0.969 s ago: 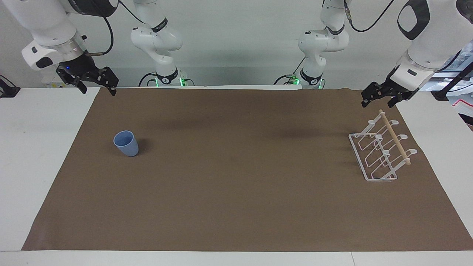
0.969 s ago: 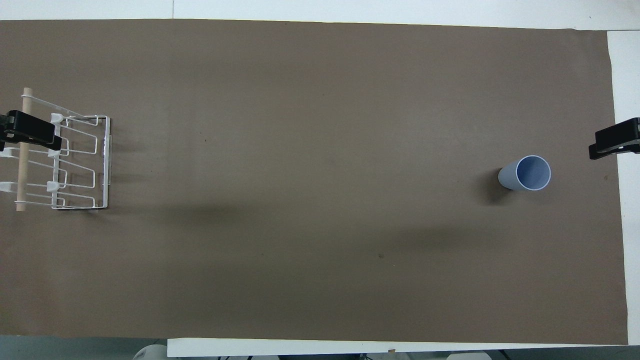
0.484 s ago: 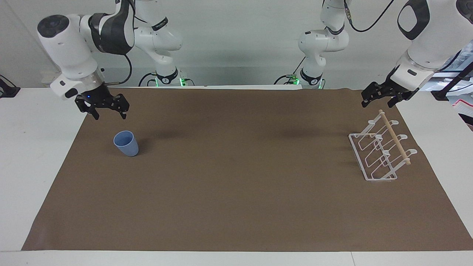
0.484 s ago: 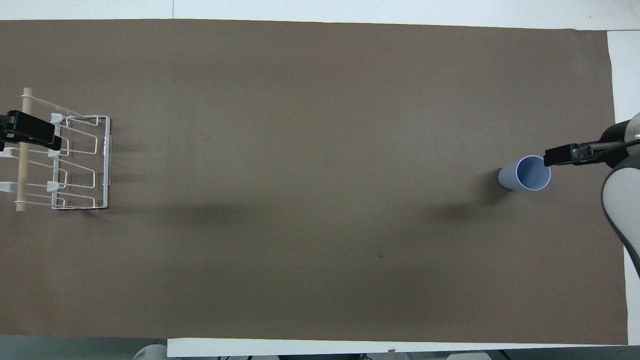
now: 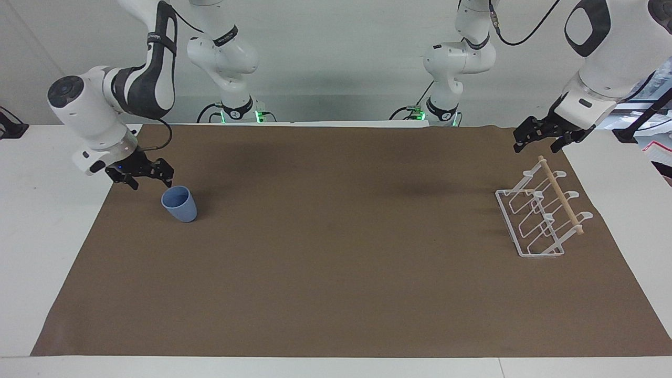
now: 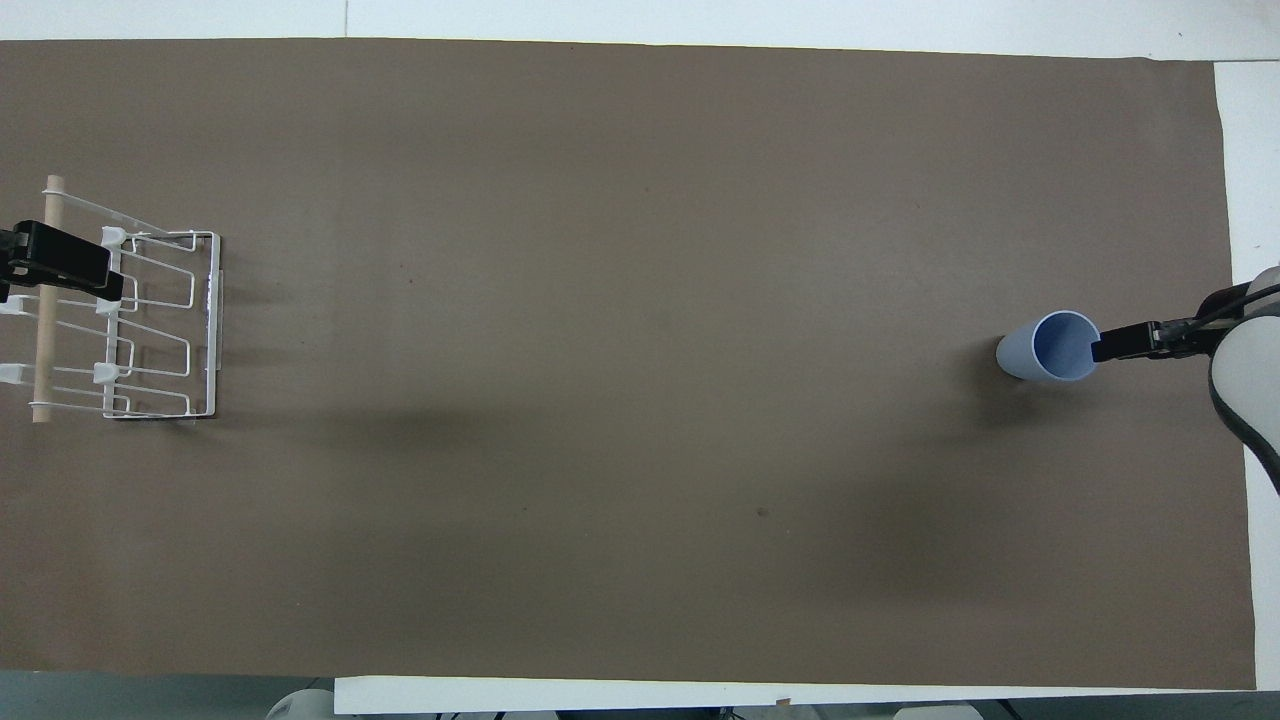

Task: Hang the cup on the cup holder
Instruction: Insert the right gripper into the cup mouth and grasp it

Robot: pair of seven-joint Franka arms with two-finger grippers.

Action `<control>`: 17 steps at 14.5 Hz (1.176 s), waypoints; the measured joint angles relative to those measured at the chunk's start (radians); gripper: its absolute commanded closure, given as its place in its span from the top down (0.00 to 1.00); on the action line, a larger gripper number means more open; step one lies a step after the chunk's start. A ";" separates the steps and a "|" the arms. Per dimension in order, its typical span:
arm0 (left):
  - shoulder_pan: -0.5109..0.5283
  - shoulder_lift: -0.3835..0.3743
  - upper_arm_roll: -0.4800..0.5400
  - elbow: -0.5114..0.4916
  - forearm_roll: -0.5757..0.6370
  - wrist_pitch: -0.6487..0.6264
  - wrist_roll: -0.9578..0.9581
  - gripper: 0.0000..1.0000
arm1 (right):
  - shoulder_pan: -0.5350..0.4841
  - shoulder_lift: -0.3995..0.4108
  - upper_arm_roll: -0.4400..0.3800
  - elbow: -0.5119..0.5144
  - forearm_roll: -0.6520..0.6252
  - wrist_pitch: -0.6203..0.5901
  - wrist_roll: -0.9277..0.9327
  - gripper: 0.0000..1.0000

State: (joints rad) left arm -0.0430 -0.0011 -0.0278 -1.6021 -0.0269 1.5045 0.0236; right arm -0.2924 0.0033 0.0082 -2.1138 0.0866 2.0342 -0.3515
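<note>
Standing upright, light-blue tapered cup [image 5: 179, 203], right gripper [image 5: 150, 181] spread wide beside rim, left gripper [image 5: 535, 144] unclear.

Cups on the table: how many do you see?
1. The cup stands upright on the brown mat at the right arm's end of the table, far from the cup holder. Nothing in view could hide another.

From overhead, the left gripper [image 6: 50, 270] covers part of the rack's dowel [image 6: 44, 340] — and the right gripper [image 6: 1130, 342] hides a bit of the cup [image 6: 1050, 350] rim; whether it touches is unclear.
</note>
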 measured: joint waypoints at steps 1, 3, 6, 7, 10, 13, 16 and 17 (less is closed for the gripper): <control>0.000 0.000 0.000 0.000 0.000 0.000 0.000 1.00 | 0.003 0.016 0.001 -0.004 0.017 0.023 -0.005 0.98; 0.000 0.000 0.000 0.000 0.000 0.000 0.000 1.00 | 0.025 0.044 0.007 -0.016 0.022 0.086 -0.005 0.94; 0.000 0.000 0.000 0.000 0.000 0.000 0.000 1.00 | 0.041 0.052 0.009 -0.051 0.022 0.137 -0.023 0.79; 0.000 0.000 0.000 0.000 0.000 0.000 0.000 1.00 | 0.038 0.053 0.008 -0.063 0.022 0.143 -0.043 0.61; 0.000 0.000 0.000 0.000 0.000 0.000 0.000 1.00 | 0.036 0.061 0.006 -0.086 0.023 0.182 -0.113 0.10; 0.000 0.000 0.000 0.000 0.000 0.000 0.000 1.00 | 0.036 0.062 0.005 -0.090 0.023 0.185 -0.144 0.00; 0.000 0.000 0.000 0.000 0.000 0.000 0.000 1.00 | 0.037 0.062 0.006 -0.068 0.023 0.144 -0.171 0.00; 0.000 0.000 0.000 0.000 0.000 0.000 0.000 1.00 | 0.040 0.062 0.009 -0.032 0.031 0.089 -0.172 0.00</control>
State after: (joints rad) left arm -0.0430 -0.0011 -0.0277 -1.6021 -0.0269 1.5045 0.0236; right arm -0.2527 0.0656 0.0172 -2.1460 0.1181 2.1232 -0.5232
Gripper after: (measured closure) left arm 0.000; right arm 0.956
